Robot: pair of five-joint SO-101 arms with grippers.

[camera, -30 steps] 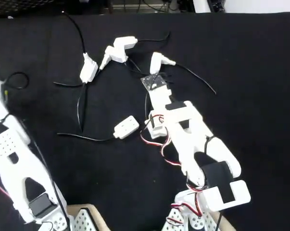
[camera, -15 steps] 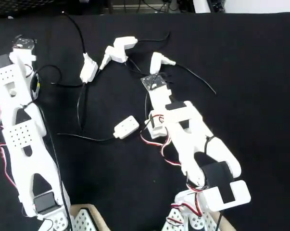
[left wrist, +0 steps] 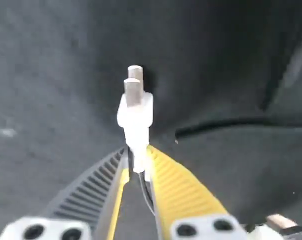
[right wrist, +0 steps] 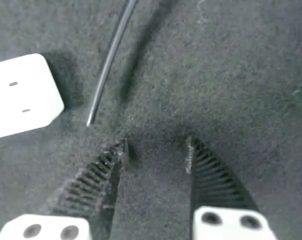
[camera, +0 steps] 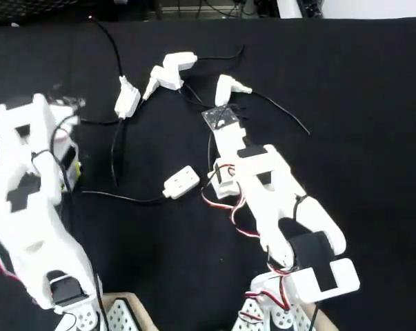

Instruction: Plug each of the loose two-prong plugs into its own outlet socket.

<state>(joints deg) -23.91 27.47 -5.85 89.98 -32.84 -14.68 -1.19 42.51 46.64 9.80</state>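
Note:
My left gripper is shut on a white two-prong plug, prongs pointing away over the black cloth, its black cable trailing back between the fingers. In the high view that gripper hangs at the left of the table, left of a white plug-and-socket piece. My right gripper stands open just above the cloth, with nothing between its fingers and a white outlet socket with two slots close beside it. From above, the right gripper sits just right of that socket.
More white pieces lie on the cloth: a joined pair at the back and a lone one beyond the right gripper, all trailing thin black cables. A loose cable end lies by the right gripper. A cardboard box corner shows at the front.
The left arm has swung in from the table's left edge, first reaching far back, then pulling its gripper nearer and rightward. The right arm has not moved.

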